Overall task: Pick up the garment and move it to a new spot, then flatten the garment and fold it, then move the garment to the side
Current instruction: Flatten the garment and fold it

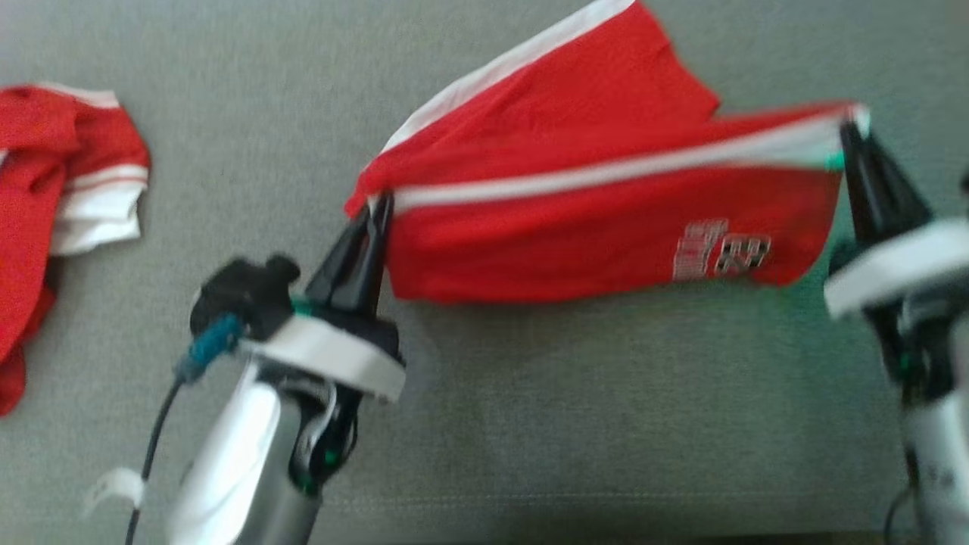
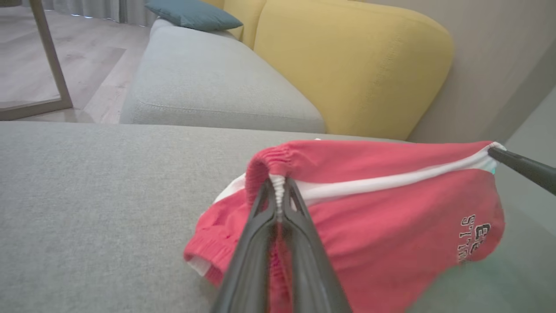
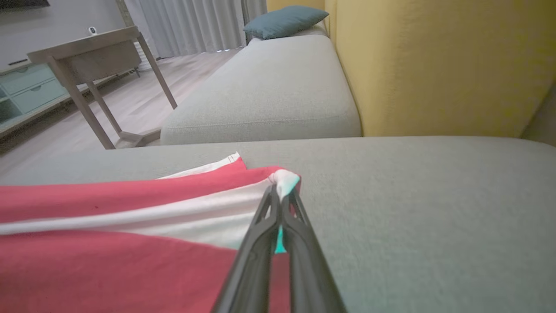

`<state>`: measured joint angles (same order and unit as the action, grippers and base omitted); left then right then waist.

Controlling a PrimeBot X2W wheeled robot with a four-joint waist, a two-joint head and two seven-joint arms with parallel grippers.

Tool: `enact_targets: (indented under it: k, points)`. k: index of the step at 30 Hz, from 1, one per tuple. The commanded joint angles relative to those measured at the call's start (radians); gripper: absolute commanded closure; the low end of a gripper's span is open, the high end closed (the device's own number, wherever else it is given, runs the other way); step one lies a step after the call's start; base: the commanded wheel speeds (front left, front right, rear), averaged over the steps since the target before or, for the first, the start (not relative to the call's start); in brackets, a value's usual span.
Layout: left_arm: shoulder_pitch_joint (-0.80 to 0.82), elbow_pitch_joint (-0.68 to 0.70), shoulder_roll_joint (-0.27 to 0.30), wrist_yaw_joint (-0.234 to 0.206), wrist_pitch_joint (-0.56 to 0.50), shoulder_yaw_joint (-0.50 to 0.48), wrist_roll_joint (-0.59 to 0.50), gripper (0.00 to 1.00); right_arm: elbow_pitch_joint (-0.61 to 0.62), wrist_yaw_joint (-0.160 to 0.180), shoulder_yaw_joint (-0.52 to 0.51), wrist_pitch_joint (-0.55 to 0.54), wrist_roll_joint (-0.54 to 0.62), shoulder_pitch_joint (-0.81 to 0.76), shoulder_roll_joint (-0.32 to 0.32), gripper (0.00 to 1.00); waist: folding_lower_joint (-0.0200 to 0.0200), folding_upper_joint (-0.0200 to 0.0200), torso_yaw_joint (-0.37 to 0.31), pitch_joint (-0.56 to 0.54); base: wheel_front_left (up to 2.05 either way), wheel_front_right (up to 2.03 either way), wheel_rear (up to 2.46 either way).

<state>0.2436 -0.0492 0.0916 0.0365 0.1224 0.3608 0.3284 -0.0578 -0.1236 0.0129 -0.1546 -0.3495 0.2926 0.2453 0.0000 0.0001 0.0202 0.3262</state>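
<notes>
The garment (image 1: 590, 204) is a pair of red shorts with white side stripes and a printed logo, stretched between my two grippers above the grey cushion (image 1: 530, 409). My left gripper (image 1: 378, 203) is shut on the waistband end, seen close up with the elastic (image 2: 278, 191) pinched between its fingers. My right gripper (image 1: 849, 130) is shut on the white-striped hem corner (image 3: 284, 180). The red cloth (image 2: 369, 208) hangs down from the taut top edge, and its far leg trails back over the cushion.
A second red and white garment (image 1: 68, 189) lies crumpled at the left edge of the cushion. Yellow backrests (image 2: 347, 61) rise behind, with a teal pillow (image 3: 282, 19) on the neighbouring seat. A wooden side table (image 3: 87, 56) stands on the floor beyond.
</notes>
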Motion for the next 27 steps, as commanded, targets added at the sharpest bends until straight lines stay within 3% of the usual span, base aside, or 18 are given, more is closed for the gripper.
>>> enact_targets:
  k: [1, 12, 23, 24, 25, 26, 27]
  points:
    - [0.046, 0.021, 0.005, 0.003, 0.012, -0.043, 0.007, 1.00, 0.013, -0.007, 0.027, 0.000, -0.005, 0.045, 0.028, 1.00, 0.0000, -0.0001, 0.035, 0.063, 0.00, 0.00, 0.00]
    - [0.280, -0.189, -0.029, 0.026, 0.065, -0.013, 0.050, 1.00, -0.347, -0.007, 0.210, 0.053, -0.063, 0.479, 0.110, 1.00, 0.0000, -0.0001, 0.137, 0.184, 0.00, 0.00, 0.00]
    - [0.406, -0.355, -0.041, 0.027, 0.105, 0.089, 0.136, 1.00, -0.622, -0.007, 0.381, 0.150, -0.118, 0.701, 0.130, 1.00, 0.0000, -0.0001, 0.184, 0.230, 0.00, 0.00, 0.00]
    - [0.414, -0.366, -0.041, 0.023, 0.108, 0.098, 0.146, 0.81, -0.639, -0.007, 0.392, 0.165, -0.124, 0.712, 0.129, 1.00, 0.0000, -0.0001, 0.186, 0.233, 0.00, 0.00, 0.00]
    - [0.421, -0.377, -0.041, 0.017, 0.110, 0.108, 0.152, 0.28, -0.655, -0.007, 0.403, 0.180, -0.129, 0.721, 0.128, 0.63, 0.0000, -0.0001, 0.187, 0.234, 0.00, 0.00, 0.00]
    - [0.427, -0.388, -0.041, 0.012, 0.113, 0.119, 0.155, 0.00, -0.670, -0.007, 0.413, 0.197, -0.134, 0.727, 0.126, 0.11, 0.0000, -0.0001, 0.187, 0.234, 0.00, 0.00, 0.00]
    - [0.430, -0.396, -0.041, 0.007, 0.116, 0.127, 0.162, 0.00, -0.683, -0.007, 0.421, 0.218, -0.137, 0.730, 0.123, 0.00, 0.0000, -0.0001, 0.186, 0.233, 0.00, 0.00, 0.00]
